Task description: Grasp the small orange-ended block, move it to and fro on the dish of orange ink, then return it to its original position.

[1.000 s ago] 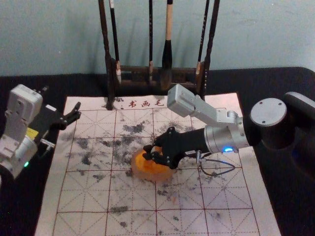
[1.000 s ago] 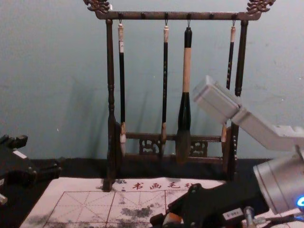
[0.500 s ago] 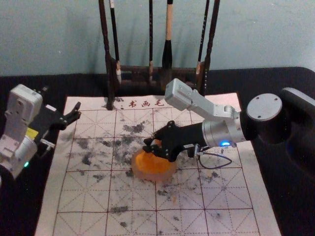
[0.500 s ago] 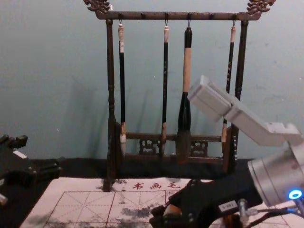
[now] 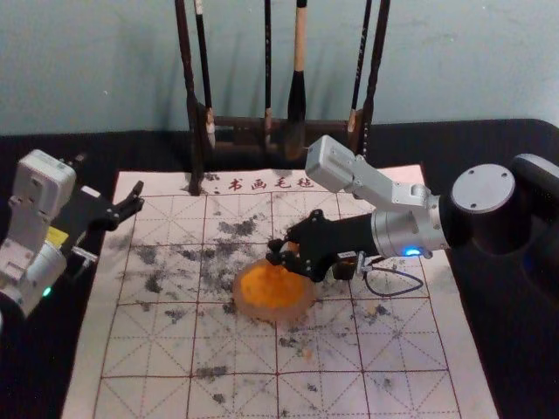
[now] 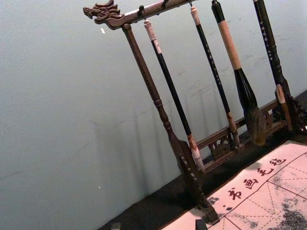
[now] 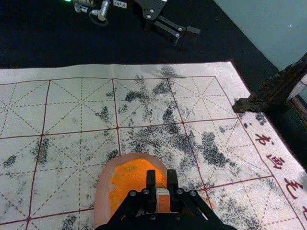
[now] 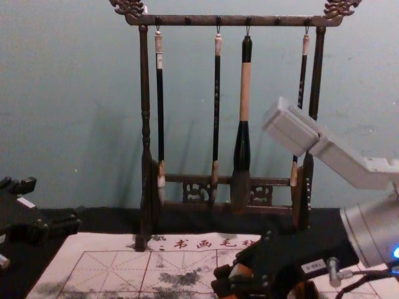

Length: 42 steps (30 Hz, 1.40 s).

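Sliding rightward since 0.5 s ago, the right gripper (image 7: 161, 179) pinches the block (image 7: 163, 202) near the dish (image 5: 272, 314), rubbing likely underway; left gripper (image 5: 137, 199) parked beside, jaws spread

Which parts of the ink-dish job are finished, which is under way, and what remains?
Done: the orange-ended block is grasped, pinched in the right claw. Under way, apparently: the to-and-fro on the ink dish, since the claw is at its edge; how many strokes are finished cannot be told. Left: returning the block, which is in the claw, not set down.
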Each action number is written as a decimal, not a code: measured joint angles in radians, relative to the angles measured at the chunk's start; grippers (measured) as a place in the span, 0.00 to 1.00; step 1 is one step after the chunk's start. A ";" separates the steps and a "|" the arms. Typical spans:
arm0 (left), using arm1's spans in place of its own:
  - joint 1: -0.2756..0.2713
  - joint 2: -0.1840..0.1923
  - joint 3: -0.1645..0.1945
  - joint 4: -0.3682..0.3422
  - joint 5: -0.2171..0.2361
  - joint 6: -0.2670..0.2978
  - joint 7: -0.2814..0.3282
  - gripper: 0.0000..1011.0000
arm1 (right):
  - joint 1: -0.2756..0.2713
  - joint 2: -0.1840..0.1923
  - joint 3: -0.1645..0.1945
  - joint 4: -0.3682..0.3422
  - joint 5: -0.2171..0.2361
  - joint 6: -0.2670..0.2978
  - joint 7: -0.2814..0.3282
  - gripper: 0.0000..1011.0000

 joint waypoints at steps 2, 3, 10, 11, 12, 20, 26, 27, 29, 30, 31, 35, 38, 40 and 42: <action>0.000 0.000 0.000 0.000 0.000 0.000 0.000 0.99 | -0.002 0.002 0.002 -0.004 0.000 0.001 -0.001 0.12; 0.000 0.000 0.000 0.000 0.000 0.000 0.000 0.99 | -0.003 0.005 0.004 -0.008 0.000 0.002 -0.002 0.12; 0.000 0.000 0.000 0.000 0.000 0.000 0.000 0.99 | -0.009 0.011 0.013 -0.024 0.005 0.006 -0.003 0.12; 0.000 0.000 0.000 0.000 0.000 0.000 0.000 0.99 | -0.010 0.013 0.015 -0.027 0.008 0.009 -0.003 0.12; 0.000 0.000 0.000 0.000 0.000 0.000 0.000 0.99 | -0.012 0.014 0.017 -0.030 0.013 0.014 -0.003 0.12; 0.000 0.000 0.000 0.000 0.000 0.000 0.000 0.99 | -0.029 0.050 0.065 -0.097 0.092 0.109 -0.002 0.12; 0.000 0.000 0.000 0.000 0.000 0.000 0.000 0.99 | -0.063 0.100 0.114 -0.177 0.156 0.198 -0.058 0.12; 0.000 0.000 0.000 0.000 0.000 0.000 0.000 0.99 | -0.068 0.107 0.120 -0.187 0.163 0.208 -0.068 0.12; 0.000 0.000 0.000 0.000 0.000 0.000 0.000 0.99 | -0.079 0.120 0.129 -0.206 0.174 0.227 -0.087 0.12; 0.000 0.000 0.000 0.000 0.000 0.000 0.000 0.99 | -0.092 0.134 0.140 -0.228 0.186 0.245 -0.108 0.12; 0.000 0.000 0.000 0.000 0.000 0.000 0.000 0.99 | -0.099 0.141 0.146 -0.238 0.191 0.253 -0.117 0.12; 0.000 0.000 0.000 0.000 0.000 0.000 0.000 0.99 | -0.141 0.178 0.181 -0.295 0.228 0.302 -0.180 0.12; 0.000 0.000 0.000 0.000 0.000 0.000 0.000 0.99 | -0.169 0.200 0.203 -0.332 0.250 0.329 -0.218 0.12; 0.000 0.000 0.000 0.000 0.000 0.000 0.000 0.99 | -0.182 0.209 0.211 -0.345 0.258 0.338 -0.233 0.12; 0.000 0.000 0.000 0.000 0.000 0.000 0.000 0.99 | -0.196 0.219 0.220 -0.363 0.269 0.348 -0.253 0.12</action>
